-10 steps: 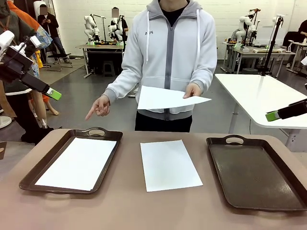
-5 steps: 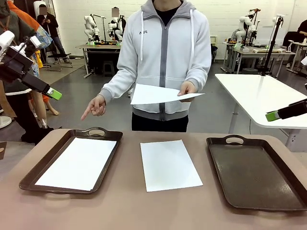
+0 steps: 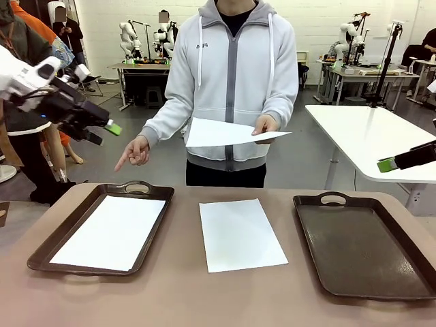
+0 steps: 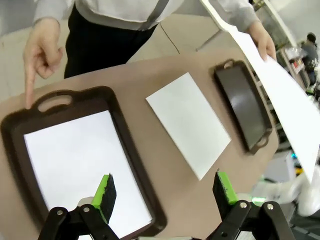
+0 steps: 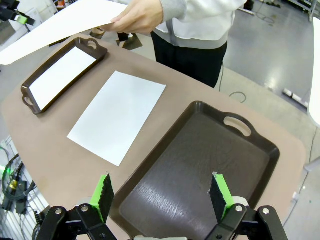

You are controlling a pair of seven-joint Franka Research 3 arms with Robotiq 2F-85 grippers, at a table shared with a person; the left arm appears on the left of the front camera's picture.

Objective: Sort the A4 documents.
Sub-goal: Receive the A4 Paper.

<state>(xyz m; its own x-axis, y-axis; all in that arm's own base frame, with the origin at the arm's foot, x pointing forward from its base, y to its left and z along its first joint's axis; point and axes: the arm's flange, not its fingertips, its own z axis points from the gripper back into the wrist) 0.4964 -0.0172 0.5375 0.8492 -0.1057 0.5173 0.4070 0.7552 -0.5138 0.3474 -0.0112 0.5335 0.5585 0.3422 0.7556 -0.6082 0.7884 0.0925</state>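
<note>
Three A4 documents are in view. One lies in the left tray (image 3: 41,257) as a white sheet (image 3: 109,231) (image 4: 75,160). Another sheet (image 3: 240,234) (image 4: 190,122) (image 5: 117,115) lies bare on the table between the trays. The person holds a third sheet (image 3: 228,133) (image 5: 60,25) in one hand above the far edge and points the other hand (image 3: 136,151) (image 4: 42,55) down at the left tray. My left gripper (image 3: 103,133) (image 4: 165,186) hangs open, high over the table's left end. My right gripper (image 3: 388,164) (image 5: 161,192) is open above the right tray (image 3: 361,245) (image 5: 200,165), which holds nothing.
A white side table (image 3: 368,136) stands beyond the right tray. The person stands close against the far edge. Bare tabletop (image 3: 184,293) runs along the front edge between the trays.
My left gripper has swung right, toward the person's pointing hand. The person has straightened and lifted the held sheet a little. The right gripper has not moved.
</note>
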